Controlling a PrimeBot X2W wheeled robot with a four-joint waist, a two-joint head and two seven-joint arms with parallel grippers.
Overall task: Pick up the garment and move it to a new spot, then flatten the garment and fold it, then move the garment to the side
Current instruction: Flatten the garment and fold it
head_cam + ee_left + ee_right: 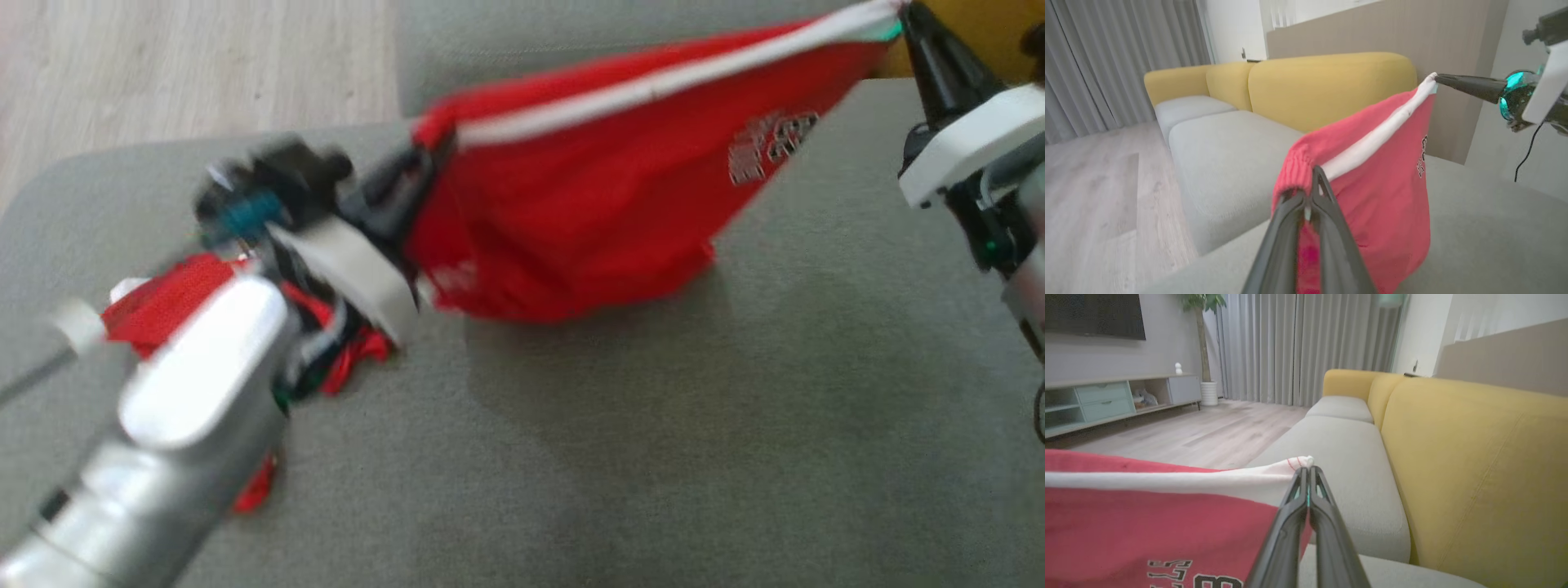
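The garment is red with a white stripe along its top edge and a printed logo. It hangs stretched in the air between my two grippers, its lower part brushing the grey cushion. My left gripper is shut on the ribbed red end. My right gripper is shut on the white corner at the far right. In the left wrist view the garment stretches up from my left gripper toward the right gripper. My right gripper pinches the garment.
Another red, white and dark bundle of cloth lies on the cushion under my left arm. A yellow sofa backrest runs along the right. Wooden floor lies beyond the cushion edge, with a low cabinet and curtains farther off.
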